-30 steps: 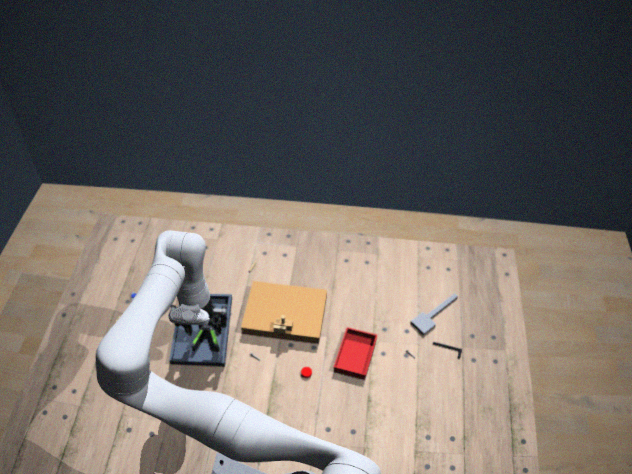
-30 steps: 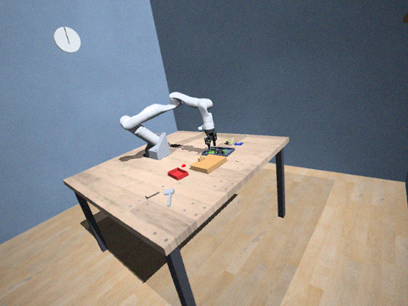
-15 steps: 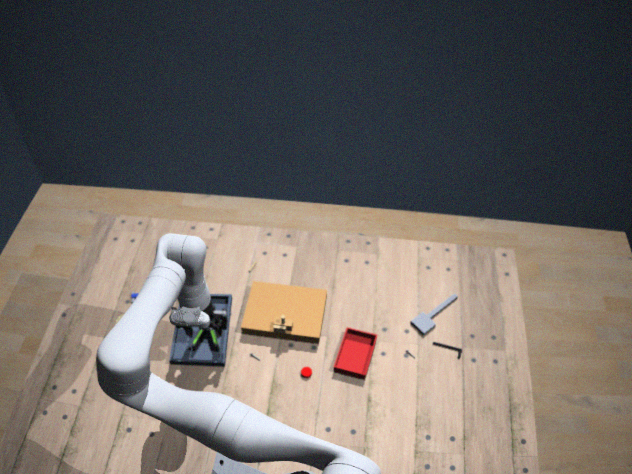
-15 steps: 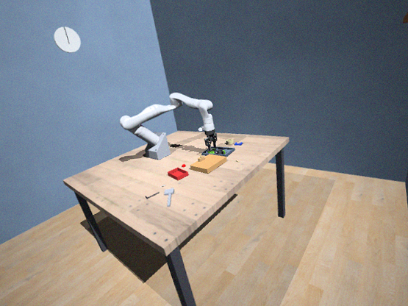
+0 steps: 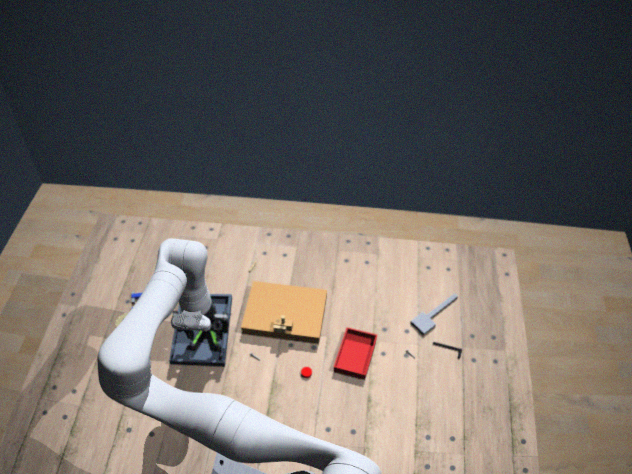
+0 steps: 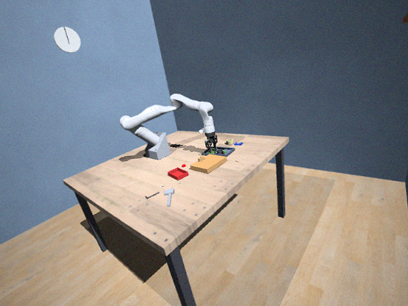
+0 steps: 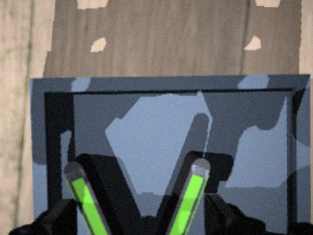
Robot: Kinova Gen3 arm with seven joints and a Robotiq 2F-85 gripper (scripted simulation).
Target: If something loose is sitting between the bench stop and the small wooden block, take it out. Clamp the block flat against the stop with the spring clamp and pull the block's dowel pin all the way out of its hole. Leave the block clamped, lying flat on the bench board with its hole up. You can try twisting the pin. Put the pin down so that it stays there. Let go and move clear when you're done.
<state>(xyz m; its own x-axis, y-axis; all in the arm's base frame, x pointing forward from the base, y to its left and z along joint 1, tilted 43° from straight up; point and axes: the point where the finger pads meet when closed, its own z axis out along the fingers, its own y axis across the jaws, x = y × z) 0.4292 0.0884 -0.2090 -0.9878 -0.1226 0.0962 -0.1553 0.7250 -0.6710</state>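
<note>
The spring clamp, black with two green handles, lies in a dark blue tray at the table's left. My gripper hangs straight over it, open, with a finger on either side of the spread handles. In the wrist view the handles form a V between my fingers, which show only at the bottom corners. The small wooden block with its pin sits at the near edge of the tan bench board, right of the tray. It is too small to tell what lies between the block and the stop.
A red bin lies right of the board, and a red disc in front of the board. Further right are a grey mallet, a black hex key and a screw. Another screw lies in front of the board. A blue piece lies left of the tray.
</note>
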